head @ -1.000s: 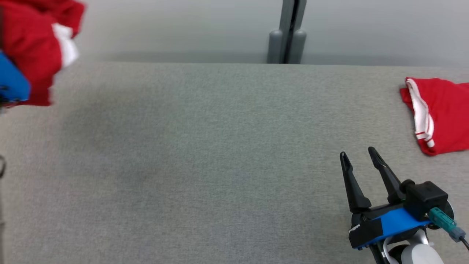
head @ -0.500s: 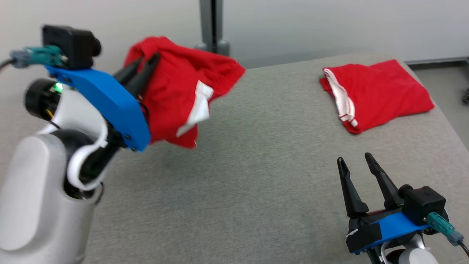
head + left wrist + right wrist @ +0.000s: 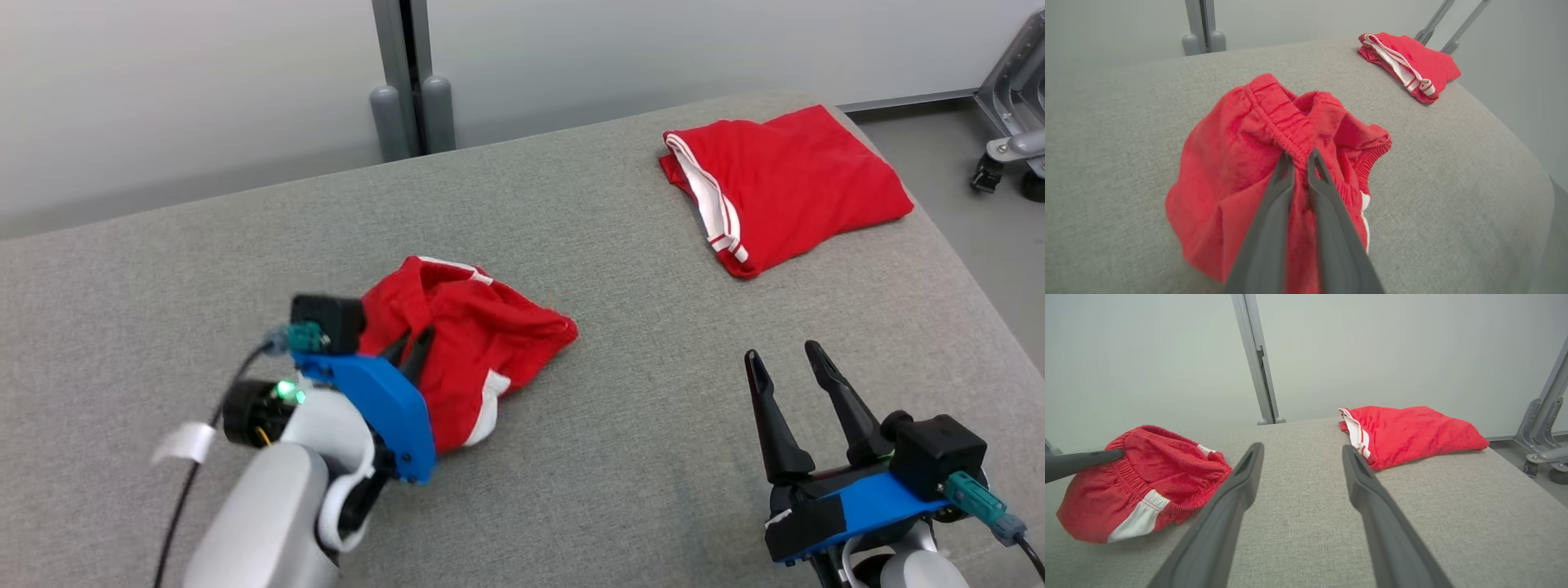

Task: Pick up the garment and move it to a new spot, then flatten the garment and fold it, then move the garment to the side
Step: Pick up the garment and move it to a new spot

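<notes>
garment (image 3: 473, 335) lowered, pinched between left jaws

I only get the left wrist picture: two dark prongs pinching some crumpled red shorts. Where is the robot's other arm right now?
Observer: In the head view the right arm is over the near right of the gray table, jaws wide apart, holding nothing.
Operator: Is it close to that folded red garment?
Observer: No. The folded garment lies by the far right edge, with bare table between them.
Operator: Anything on the shorts I'm missing?
Observer: In the right wrist view, the crumpled shorts show a broad white panel low on one side.
</notes>
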